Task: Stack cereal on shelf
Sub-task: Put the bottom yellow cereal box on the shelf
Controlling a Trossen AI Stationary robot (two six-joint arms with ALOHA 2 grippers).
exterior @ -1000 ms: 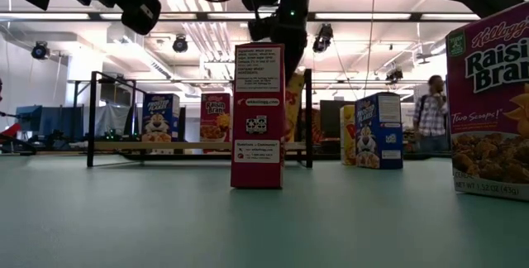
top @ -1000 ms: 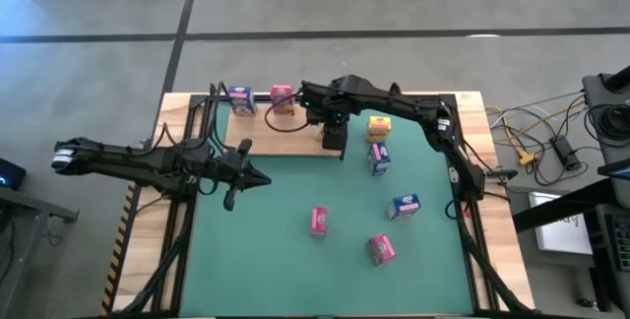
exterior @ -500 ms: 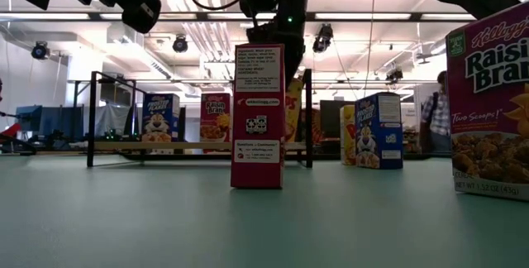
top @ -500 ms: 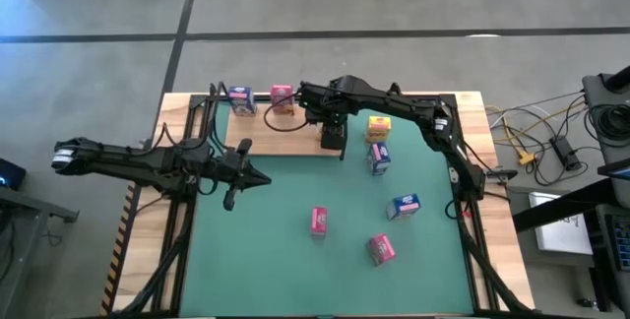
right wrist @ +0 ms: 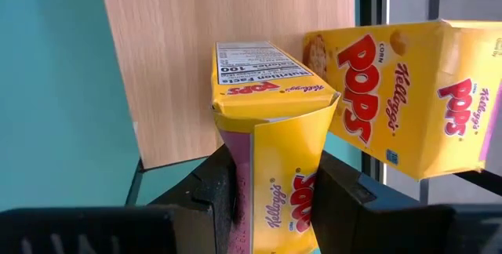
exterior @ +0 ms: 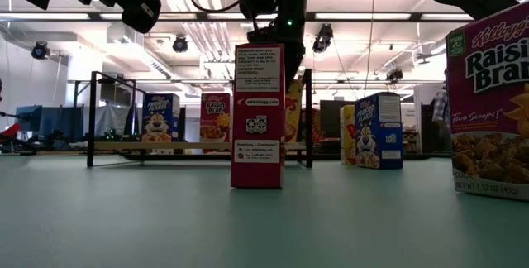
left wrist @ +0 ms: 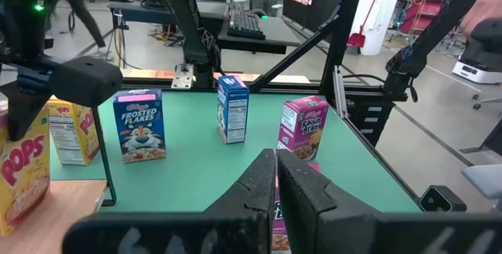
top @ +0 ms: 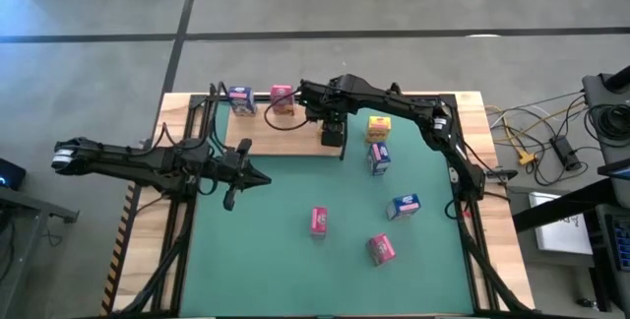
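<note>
The shelf (top: 279, 134), a light-wood panel with black posts, lies at the mat's far edge. On it stand a blue cereal box (top: 241, 100) and a pink one (top: 282, 98). My right gripper (top: 333, 134) is over the shelf's right end, shut on a yellow cereal box (right wrist: 271, 128). In the low view this yellow box (exterior: 294, 107) is half hidden behind a pink box (exterior: 258, 115); I cannot tell whether its bottom touches the shelf. A second yellow box (top: 379, 125) stands just right of the shelf. My left gripper (top: 261, 181) waits shut over the mat's left part. My right gripper pinches the yellow box's upper part (right wrist: 245, 182) between its two fingers (right wrist: 208, 195), one on each of two opposite faces. The fingers come from above, slanting steeply down. The box hangs upright below them over the wood panel (right wrist: 235, 42).
On the green mat (top: 276, 250) stand two blue boxes (top: 379, 158) (top: 405, 205) and two pink ones (top: 319, 221) (top: 381, 249). The shelf's black posts (exterior: 308, 117) rise beside the held box. Free wood lies between the pink shelf box and my right gripper.
</note>
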